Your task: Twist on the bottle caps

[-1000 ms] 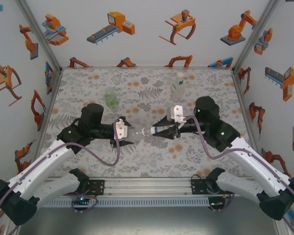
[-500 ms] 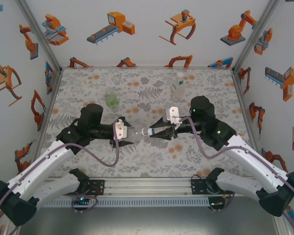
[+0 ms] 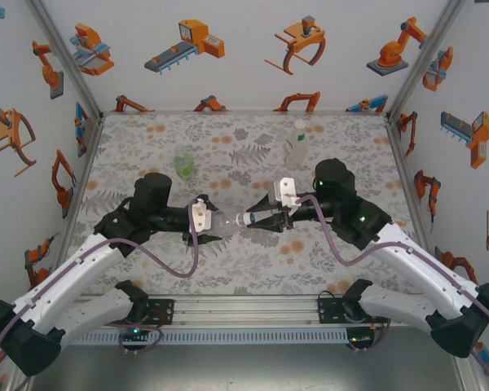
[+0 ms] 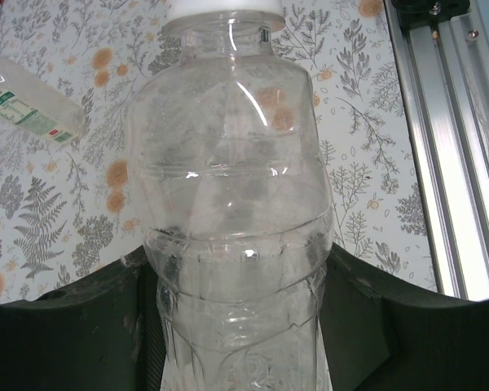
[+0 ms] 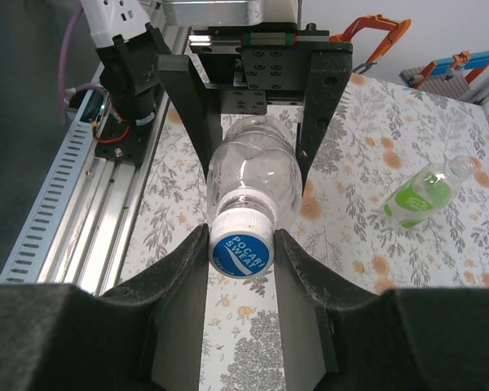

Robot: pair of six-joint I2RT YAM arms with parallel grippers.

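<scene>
1. Just beyond the rail (image 3: pixel 244 308) at the near edge of the table (image 3: pixel 261 273), between the arms, the bottle (image 3: pixel 231 220) hangs tilted in the air. The left tool (image 3: pixel 213 221) is clamped round its clear body, one finger on each side.
2. Just right of the bottle, the right tool (image 3: pixel 259 218) is pinched almost closed on the cap (image 5: pixel 241 243). The cap sits on the bottle's neck, with its blue printed top facing the wrist camera.
3. Over the last second the right tool has crept in toward the bottle and its arm has swung in with it. The left tool has stayed put and neither grip has altered. I judge the cap is being pressed and turned home. Whether it is tight yet cannot be seen.
4. Under the bottle, the table is a grey leaf print with orange blots.
5. Beyond the bottle to the left sits the green bottle (image 3: pixel 184 167). Beyond it to the right stands the labelled bottle (image 3: pixel 296 144), well apart. I cannot tell whether either has its cap, so more may remain to do.
6. Farthest from the bottle are the white walls (image 3: pixel 244 81), dotted with orange robot drawings, and the metal posts (image 3: pixel 65 61) at the corners.
</scene>
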